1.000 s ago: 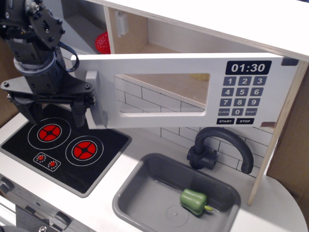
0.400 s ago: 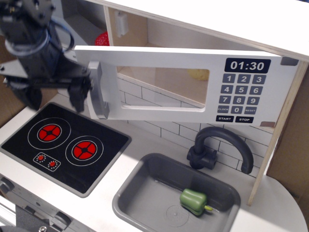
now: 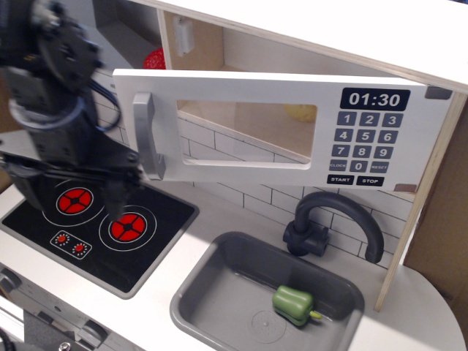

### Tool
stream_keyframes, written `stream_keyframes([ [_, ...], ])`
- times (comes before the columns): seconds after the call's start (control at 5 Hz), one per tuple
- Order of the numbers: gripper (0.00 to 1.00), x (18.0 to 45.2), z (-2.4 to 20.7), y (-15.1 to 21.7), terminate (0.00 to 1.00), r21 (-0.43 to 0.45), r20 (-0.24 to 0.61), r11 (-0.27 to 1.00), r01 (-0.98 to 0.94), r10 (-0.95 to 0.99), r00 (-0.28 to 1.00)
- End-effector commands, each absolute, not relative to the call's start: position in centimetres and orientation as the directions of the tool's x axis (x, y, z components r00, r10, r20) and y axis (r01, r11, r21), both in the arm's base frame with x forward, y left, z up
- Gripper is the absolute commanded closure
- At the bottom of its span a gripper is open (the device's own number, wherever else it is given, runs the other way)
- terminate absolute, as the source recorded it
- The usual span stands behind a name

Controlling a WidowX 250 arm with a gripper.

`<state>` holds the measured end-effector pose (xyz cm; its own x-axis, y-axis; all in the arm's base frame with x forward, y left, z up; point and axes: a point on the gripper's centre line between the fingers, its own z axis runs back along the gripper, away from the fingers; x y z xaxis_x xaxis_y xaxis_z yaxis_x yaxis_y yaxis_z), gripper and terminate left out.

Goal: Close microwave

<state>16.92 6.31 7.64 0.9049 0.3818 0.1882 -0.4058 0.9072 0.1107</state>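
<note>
The microwave is wide, with a white door, a clear window, a grey vertical handle at its left end, and a black keypad showing 01:30. The door is hinged on the right and stands slightly ajar. The wooden cavity shows above its top edge. My gripper hangs low left of the handle, over the stove. It is blurred, open and empty, with its fingers spread and clear of the door.
A black stove with two red burners lies under the gripper. A grey sink holds a green pepper, with a dark faucet behind it. A red object sits on the upper shelf. A yellow item shows through the window.
The door has swung further towards the cabinet since one second ago. The gripper rose beside the handle, then dropped back down over the stove, away from the door.
</note>
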Motion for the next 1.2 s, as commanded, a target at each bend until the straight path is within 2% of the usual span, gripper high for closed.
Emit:
stream_keyframes([
  [0.0,0.00,21.4,5.5,2.3,0.00,0.070,0.132,0.884,-0.463,0.452,0.882],
  [0.2,0.00,24.4,4.3,1.1,0.00,-0.003,0.103,0.866,-0.500,0.497,0.862],
  [0.6,0.00,27.8,4.8,1.9,0.00,-0.106,0.165,0.856,-0.506,0.517,0.840],
  [0.8,0.00,29.6,5.5,3.5,0.00,-0.154,0.208,0.861,-0.485,0.508,0.836],
  [1.0,0.00,31.1,5.8,4.3,0.00,-0.160,0.288,0.894,-0.419,0.448,0.846],
])
